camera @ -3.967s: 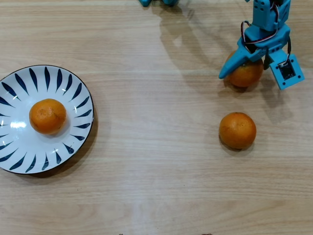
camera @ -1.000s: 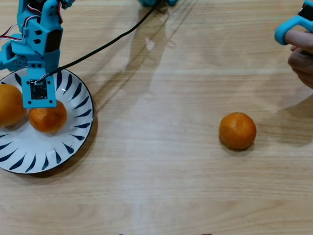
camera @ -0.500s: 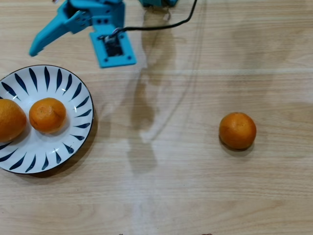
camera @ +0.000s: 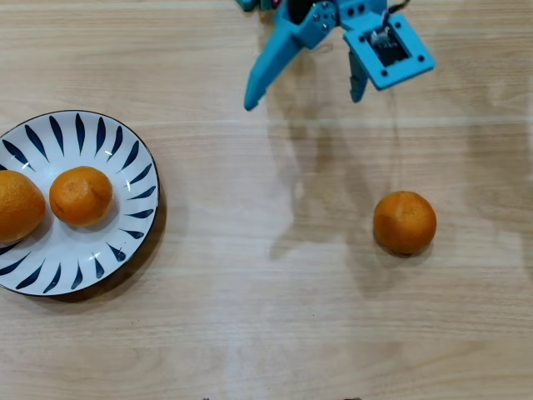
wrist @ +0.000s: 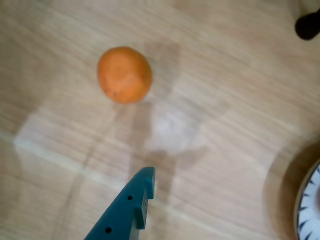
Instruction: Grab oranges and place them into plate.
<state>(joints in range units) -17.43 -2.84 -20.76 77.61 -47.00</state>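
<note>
jaws [camera: 304, 93] wide open, empty, near tabletop [camera: 266, 333] far edge | two oranges [camera: 81, 196] on plate [camera: 125, 158] at left edge; third orange [camera: 405, 222] right of centre, clear | advice: centre over fruit, descend straddling it, close gently

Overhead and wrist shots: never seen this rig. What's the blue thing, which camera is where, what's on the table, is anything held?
The blue thing is a small robot arm ending in a two-finger claw. One picture looks straight down from a fixed camera; the other comes from a camera riding on the arm, so only one blue finger shows at its bottom edge. On the wooden table sits a blue-and-white plate with two oranges on it. A third orange lies loose on the table and also appears in the wrist view. The claw is open and holds nothing.
</note>
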